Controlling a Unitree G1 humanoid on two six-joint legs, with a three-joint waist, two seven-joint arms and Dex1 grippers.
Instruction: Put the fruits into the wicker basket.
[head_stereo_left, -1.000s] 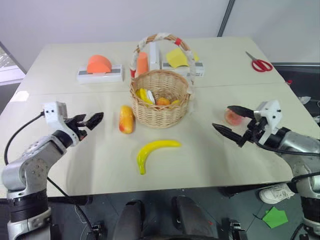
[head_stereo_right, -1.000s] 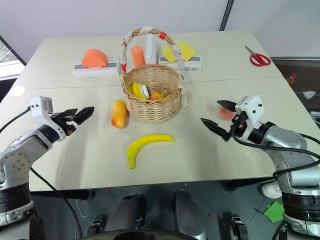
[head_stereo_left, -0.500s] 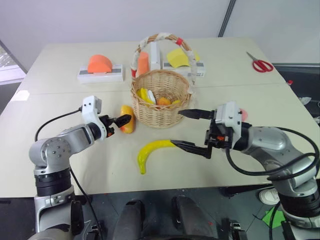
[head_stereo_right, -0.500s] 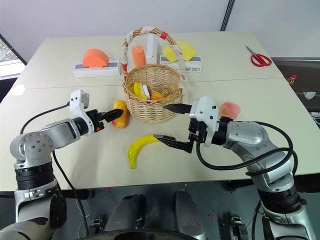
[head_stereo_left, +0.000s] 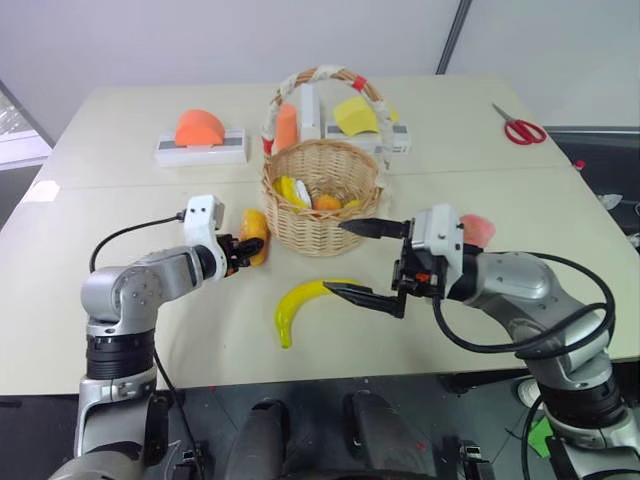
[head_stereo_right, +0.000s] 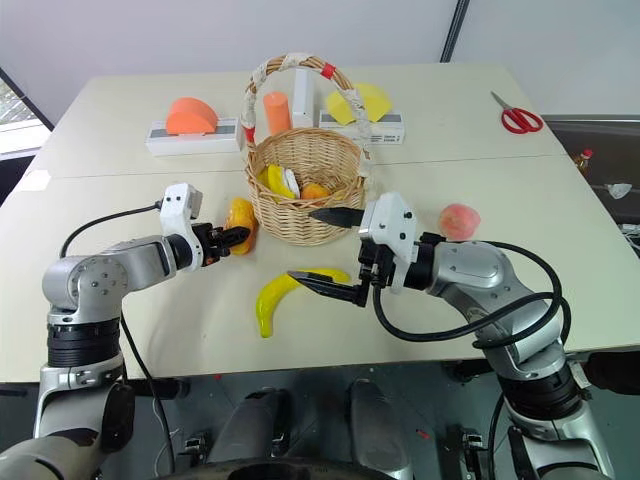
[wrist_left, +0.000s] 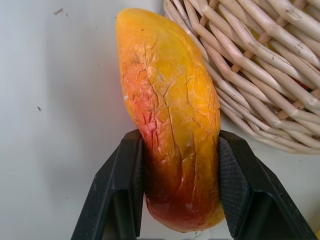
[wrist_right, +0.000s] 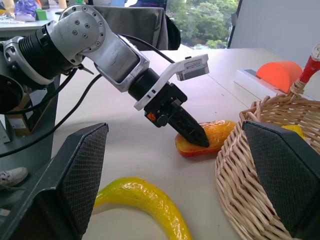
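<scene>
An orange-yellow mango (head_stereo_left: 254, 235) lies on the table just left of the wicker basket (head_stereo_left: 320, 228). My left gripper (head_stereo_left: 243, 250) is shut on the mango's near end (wrist_left: 175, 125), one black finger (wrist_left: 122, 190) on each side. A yellow banana (head_stereo_left: 305, 300) lies in front of the basket. My right gripper (head_stereo_left: 337, 258) hangs open and level, pointing left, its lower finger just over the banana's right end and its upper finger by the basket wall. A pink-red peach (head_stereo_left: 477, 228) sits behind the right arm. Yellow and orange pieces (head_stereo_left: 296, 191) lie inside the basket.
Behind the basket stand an orange half-round block (head_stereo_left: 198, 130) and a yellow one (head_stereo_left: 355, 117) on white bases, with an orange cylinder (head_stereo_left: 285, 125) between them. Red scissors (head_stereo_left: 520, 130) lie at the far right. The table's front edge runs close below the banana.
My left gripper moved right to the mango and shut on it. My right arm swung left from the peach to over the banana's end, staying open.
</scene>
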